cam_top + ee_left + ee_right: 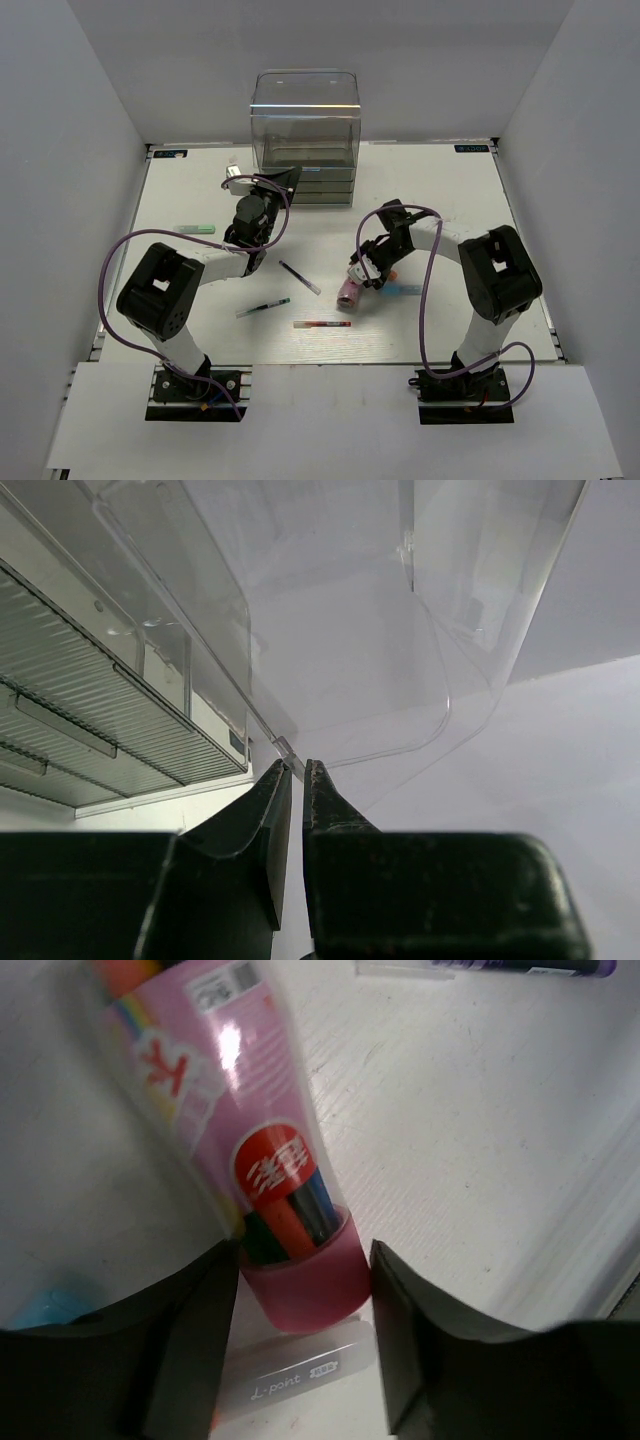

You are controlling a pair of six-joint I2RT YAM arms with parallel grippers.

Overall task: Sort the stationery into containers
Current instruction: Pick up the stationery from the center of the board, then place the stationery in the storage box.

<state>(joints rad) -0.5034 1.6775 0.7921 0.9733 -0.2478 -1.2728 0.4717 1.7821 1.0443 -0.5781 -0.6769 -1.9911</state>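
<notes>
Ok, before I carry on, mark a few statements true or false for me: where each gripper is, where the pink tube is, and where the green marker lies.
1. The right gripper has a jaw on each side of the pink tube. True.
2. The pink tube is already in a drawer. False: it lies on the table.
3. The left gripper is nearly shut on the lip of a clear drawer. True.
4. The green marker lies at the table's right edge. False: it lies near the left edge.
</notes>
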